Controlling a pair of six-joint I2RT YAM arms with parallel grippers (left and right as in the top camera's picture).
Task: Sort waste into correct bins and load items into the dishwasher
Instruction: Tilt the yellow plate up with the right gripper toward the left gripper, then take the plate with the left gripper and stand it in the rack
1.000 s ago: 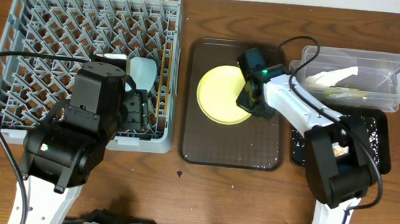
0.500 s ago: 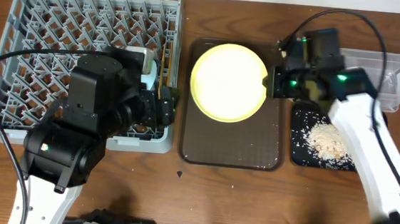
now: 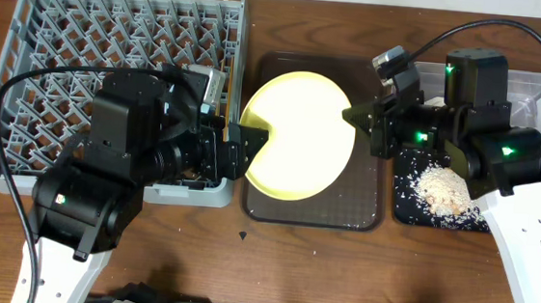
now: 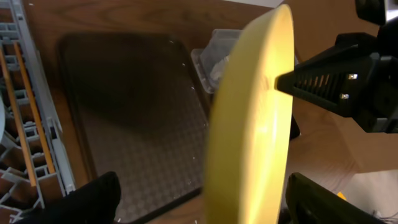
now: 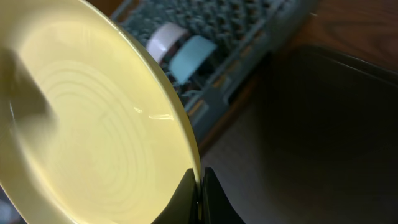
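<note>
1. The right gripper [image 3: 355, 116] is pinching the far rim of the yellow plate [image 3: 298, 134], its jaws closed tight on the edge. It is holding the plate tilted in the air above the dark brown serving tray [image 3: 316, 209].
2. The left gripper [image 3: 248, 148] is meeting the plate from the opposite side of the serving tray. Its jaws are standing wide open and straddling the near rim. In the left wrist view one of its fingers [image 4: 93, 196] is sitting well clear of the plate's face, so nothing is clamped there.
3. The plate's edge is overhanging the serving tray on the side facing the grey dish rack [image 3: 66, 48], which is sitting just beside the tray on the left arm's side.
4. A white bowl [image 5: 163, 36] and a light blue bowl [image 5: 191, 55] are standing side by side among the rack's pegs. Wooden chopsticks [image 4: 26, 127] are lying in the rack's narrow channel nearest the serving tray.
5. On the right arm's side of the serving tray, a black tray [image 3: 399, 212] is carrying a heap of rice-like scraps [image 3: 439, 187], with loose grains scattered around it.
6. A clear plastic tub [image 3: 536, 95] is sitting past the serving tray's far right corner, partly hidden by the right arm.
</note>
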